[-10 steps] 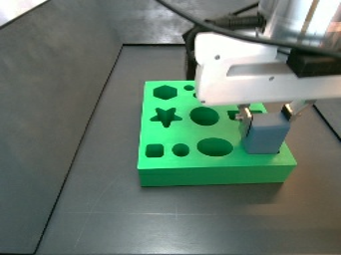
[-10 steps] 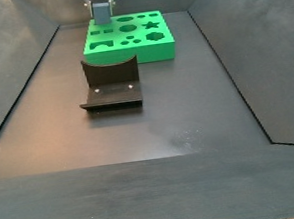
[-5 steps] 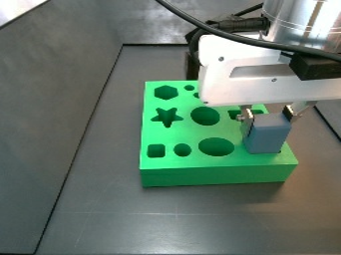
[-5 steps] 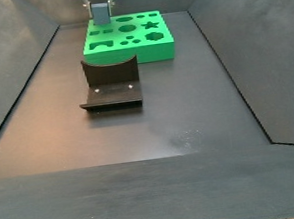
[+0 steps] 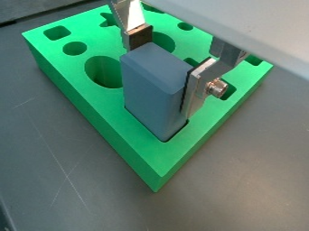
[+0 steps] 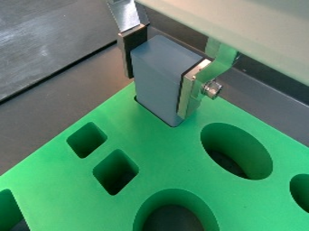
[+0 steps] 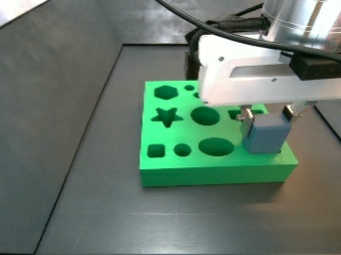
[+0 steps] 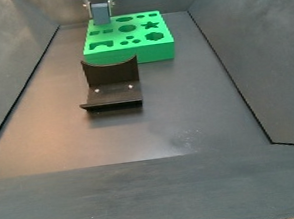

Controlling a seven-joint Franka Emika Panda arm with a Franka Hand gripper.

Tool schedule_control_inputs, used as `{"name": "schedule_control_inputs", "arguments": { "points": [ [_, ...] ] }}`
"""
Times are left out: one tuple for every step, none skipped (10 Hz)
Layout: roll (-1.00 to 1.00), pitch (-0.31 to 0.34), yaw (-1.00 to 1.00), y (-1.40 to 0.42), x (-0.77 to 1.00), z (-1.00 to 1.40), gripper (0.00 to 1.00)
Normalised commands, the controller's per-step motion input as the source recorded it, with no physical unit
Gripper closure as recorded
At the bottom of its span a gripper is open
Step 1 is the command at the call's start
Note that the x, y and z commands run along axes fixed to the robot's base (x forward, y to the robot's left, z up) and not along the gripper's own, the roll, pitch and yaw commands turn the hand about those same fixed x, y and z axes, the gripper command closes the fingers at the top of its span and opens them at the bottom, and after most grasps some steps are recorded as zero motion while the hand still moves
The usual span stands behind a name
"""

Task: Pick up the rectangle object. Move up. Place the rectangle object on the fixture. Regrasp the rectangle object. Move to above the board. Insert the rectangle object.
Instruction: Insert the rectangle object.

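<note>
The task looks to be in its last step: the gripper [image 5: 173, 61] is over the green board [image 7: 180, 167] near its right-hand corner in a side view, its two silver fingers [image 6: 193, 83] pinching the blue-grey block [image 5: 154, 90] from opposite faces. In both wrist views the block [image 6: 158, 74] stands upright with its lower end already down in a hole at the board's [image 6: 133, 158] corner, so pickup, regrasp and the move over the board appear done; what seems left is pushing the block fully home and letting go. The fixture [image 8: 111, 87] sits bare on the dark floor, well apart from the board [image 8: 130, 37], at centre left of a side view. How deep the block has gone cannot be told, since the hole's walls hide its lower end and most of it stands above the board. In the side view with the fixture the gripper [image 8: 98, 4] is tiny at the top edge and the block can be made out between its fingers. The arm's white housing [image 7: 253, 80] covers part of the board's right side.
</note>
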Motion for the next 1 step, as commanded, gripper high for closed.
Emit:
{"name": "schedule_control_inputs", "arguments": {
  "points": [
    [0.00,0.000,0.00,0.00,0.00,0.00,1.00]
  ]
}}
